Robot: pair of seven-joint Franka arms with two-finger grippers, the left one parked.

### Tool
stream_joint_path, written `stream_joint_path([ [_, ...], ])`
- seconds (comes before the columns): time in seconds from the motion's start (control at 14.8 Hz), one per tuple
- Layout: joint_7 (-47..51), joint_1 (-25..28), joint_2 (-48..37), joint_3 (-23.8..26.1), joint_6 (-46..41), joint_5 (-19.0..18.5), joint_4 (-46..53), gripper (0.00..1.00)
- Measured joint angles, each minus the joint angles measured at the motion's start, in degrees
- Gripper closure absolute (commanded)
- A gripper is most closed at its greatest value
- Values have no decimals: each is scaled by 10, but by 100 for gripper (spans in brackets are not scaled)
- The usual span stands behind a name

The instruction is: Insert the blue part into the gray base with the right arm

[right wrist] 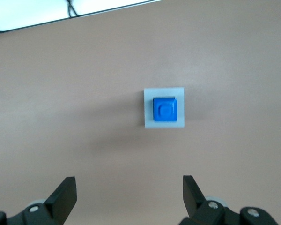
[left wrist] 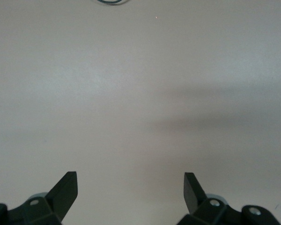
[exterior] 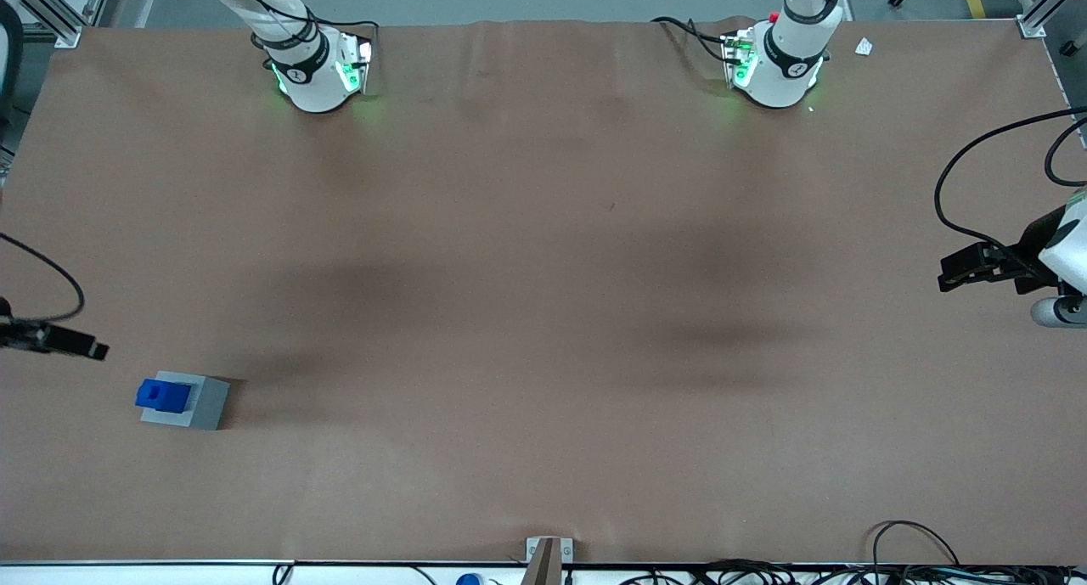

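Blue part (right wrist: 165, 109) seated in gray base (right wrist: 164, 123)

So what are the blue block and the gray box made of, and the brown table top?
The blue part looks like hard plastic: bright even colour, crisp moulded edges. The gray base around it seems matte plastic too, flat and dull, possibly printed. The table looks covered in brown paper or thin sheet, with a smooth top. The open gripper, apart from both, has black fingers, probably plastic or coated metal.

One blue part (exterior: 154, 394), one gray base (exterior: 197, 402), two hands (right wrist: 129, 197) above table.
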Motion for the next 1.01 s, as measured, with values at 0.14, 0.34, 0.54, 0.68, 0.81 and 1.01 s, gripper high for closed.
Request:
stream_joint_path([
  [0.14, 18, 9, -55, 1, -35, 0, -25, 0],
  [0.34, 40, 33, -128, 2, -78, -14, -62, 0],
  [0.54, 47, 55, -193, 2, -44, -28, -150, 0],
  [0.68, 47, 62, -211, 2, -31, -43, -188, 0],
  [0.81, 47, 67, -216, 3, -29, -61, -200, 0],
  [1.01, 47, 66, -217, 0, -29, -67, -200, 0],
])
